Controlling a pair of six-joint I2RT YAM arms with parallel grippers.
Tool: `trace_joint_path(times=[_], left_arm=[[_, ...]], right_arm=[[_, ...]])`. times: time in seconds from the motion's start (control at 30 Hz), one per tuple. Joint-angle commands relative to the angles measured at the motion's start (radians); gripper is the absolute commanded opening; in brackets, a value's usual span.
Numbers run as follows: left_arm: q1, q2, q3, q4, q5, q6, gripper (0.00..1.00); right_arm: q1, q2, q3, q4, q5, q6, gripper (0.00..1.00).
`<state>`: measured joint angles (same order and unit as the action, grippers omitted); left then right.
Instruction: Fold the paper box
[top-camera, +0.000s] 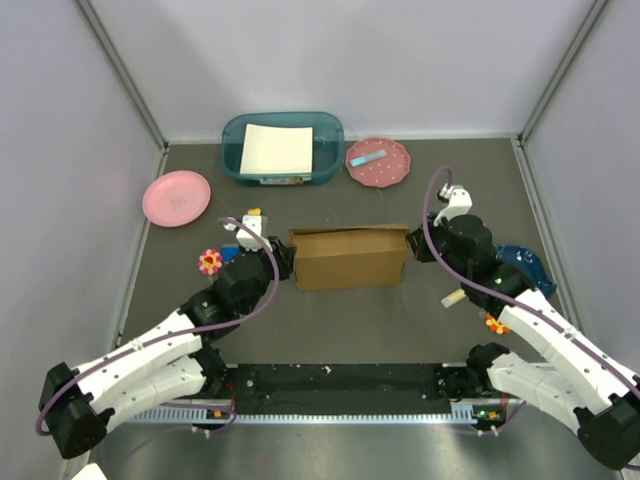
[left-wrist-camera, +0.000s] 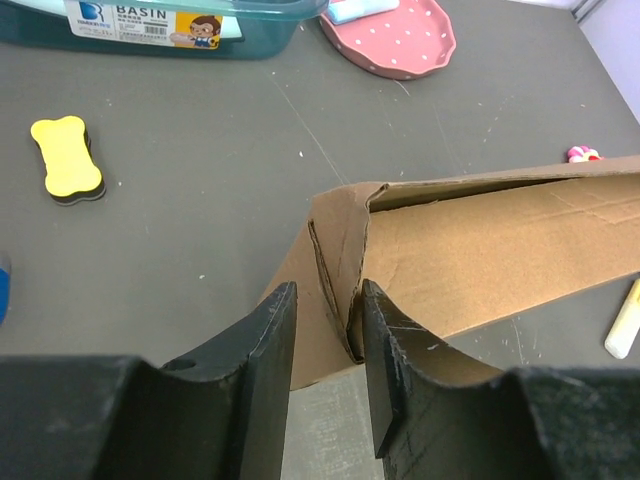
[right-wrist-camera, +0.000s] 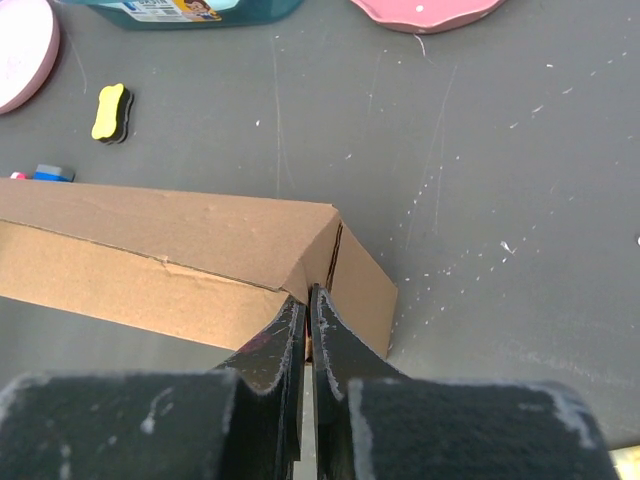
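Pinching one paper box (top-camera: 350, 258), the right end effector (right-wrist-camera: 305, 296) is closed; the left end effector (left-wrist-camera: 328, 292) straddles its wall, narrowly parted.

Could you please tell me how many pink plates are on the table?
2. A plain pink plate lies at the far left; a dotted pink plate sits just right of the teal basin. Nothing seems to hide another.
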<state>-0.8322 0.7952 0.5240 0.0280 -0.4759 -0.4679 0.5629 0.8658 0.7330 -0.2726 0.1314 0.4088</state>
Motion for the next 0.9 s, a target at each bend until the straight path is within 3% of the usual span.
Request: trace_joint_path(times=[0.0,0.4,0.77,0.87], left_arm=[[0.008,0.004,0.071,-0.023,0.003,0.026,0.38],[0.031,0.024,0.130,-0.023,0.016,0.043,0.40],[0.033,0.032,0.116,-0.022,0.037,0.057,0.02],[0.033,0.035,0.111,-0.017,0.049,0.055,0.00]], right_arm=[[0.009,0.022,-0.009,-0.122,0.013,0.010,0.00],[0.009,0.018,0.002,-0.125,0.004,0.012,0.00],[0.009,0.013,-0.003,-0.125,0.002,0.015,0.00],[0.009,0.012,-0.001,-0.126,0.001,0.015,0.00]])
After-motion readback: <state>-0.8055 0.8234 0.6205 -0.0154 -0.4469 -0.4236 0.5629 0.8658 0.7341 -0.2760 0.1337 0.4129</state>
